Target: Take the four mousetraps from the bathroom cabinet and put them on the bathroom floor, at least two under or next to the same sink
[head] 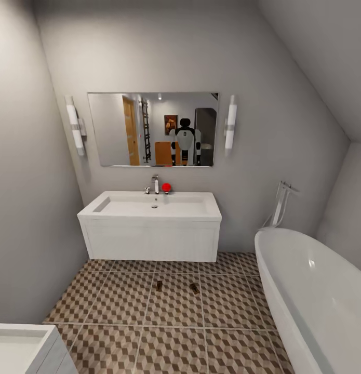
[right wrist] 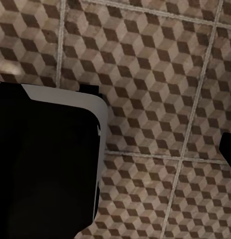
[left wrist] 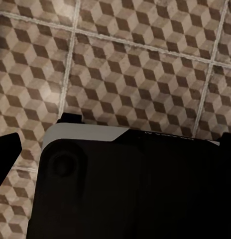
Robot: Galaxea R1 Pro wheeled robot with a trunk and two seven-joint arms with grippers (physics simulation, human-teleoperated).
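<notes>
Two mousetraps, small and tan, lie on the bathroom floor [head: 175, 306] in front of the wall-hung white sink [head: 154, 208], one [head: 159, 285] on the left and one [head: 194, 286] on the right. They are close to the sink's front, not under it. The cabinet is out of direct view. My left gripper [left wrist: 115, 144] hangs over the patterned tiles above my dark base, fingertips [left wrist: 7, 149] far apart, open and empty. My right gripper [right wrist: 115, 149] also points down at the tiles, with one fingertip [right wrist: 228, 148] at the picture's edge, open and empty.
A white bathtub [head: 315, 291] with a floor tap fills the right side. The corner of a second white basin [head: 19, 348] sits at the near left. Above the sink hangs a mirror [head: 153, 130] reflecting me, a door and an orange-brown unit. A red object [head: 166, 187] stands by the tap.
</notes>
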